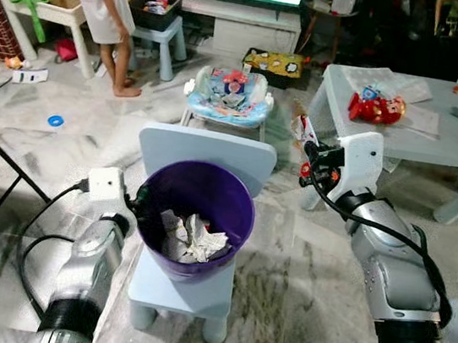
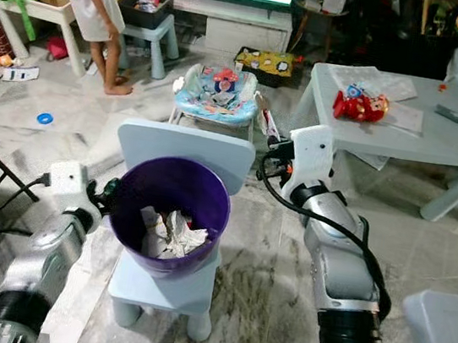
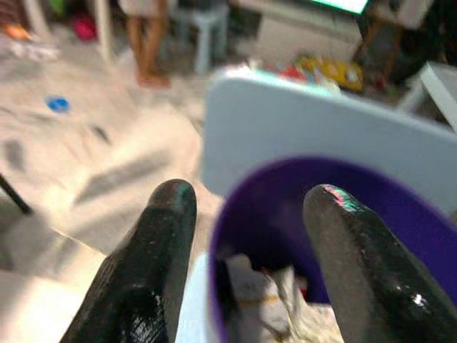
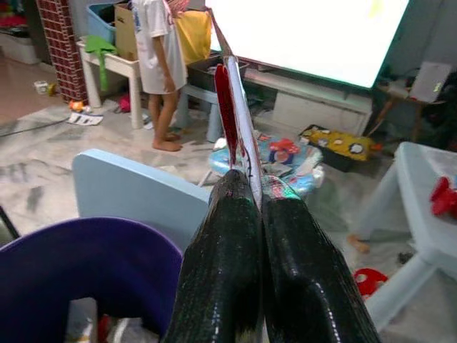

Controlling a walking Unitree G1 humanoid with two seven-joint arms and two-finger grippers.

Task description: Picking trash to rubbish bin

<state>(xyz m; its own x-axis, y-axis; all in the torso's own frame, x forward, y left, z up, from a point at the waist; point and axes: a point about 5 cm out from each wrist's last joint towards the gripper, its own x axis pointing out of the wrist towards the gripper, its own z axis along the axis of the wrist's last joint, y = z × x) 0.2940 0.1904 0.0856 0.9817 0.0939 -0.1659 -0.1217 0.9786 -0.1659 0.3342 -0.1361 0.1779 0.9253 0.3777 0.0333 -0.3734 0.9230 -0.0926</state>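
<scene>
- Purple bin [image 1: 195, 218] stands on the seat of a small pale-blue chair [image 1: 206, 153], directly in front of the robot, on a marbled floor [image 1: 298, 284].
- Crumpled white paper [image 1: 192, 236] lies at the bottom of the bin.
- Left gripper [image 3: 250, 204] is at the bin's left side; its two black fingers [image 3: 153, 257] are spread apart, one outside the purple wall and one over the inside, so the rim lies between them. I cannot tell if they touch the rim.
- Right gripper [image 4: 246, 187] is raised to the right of the chair back, a little higher than the bin's rim and beside it, not over the opening.
- Its fingers are pressed together and pinch a thin flat wrapper [image 4: 234, 107], red and white, which stands up out of the fingertips. In the head views the same wrapper [image 1: 305, 131] shows above the right wrist.
- Behind the chair is a baby bouncer [image 1: 227, 94] with colourful fabric.
- To the right stands a pale low table [image 1: 439, 133] with a red toy [image 1: 375, 107] and some papers on it.
- At the far left a person [image 1: 107, 9] in a light shirt stands barefoot next to a small white table [image 1: 50, 14]; a cardboard box is on that table.
- A small stool [image 1: 159, 29] carries a dark tray with things inside; what they are, I cannot tell.
- A blue ring [image 1: 55, 121] lies on the floor, well apart from the chair.
- A large bright screen [image 4: 314, 36] is at the back of the room.
</scene>
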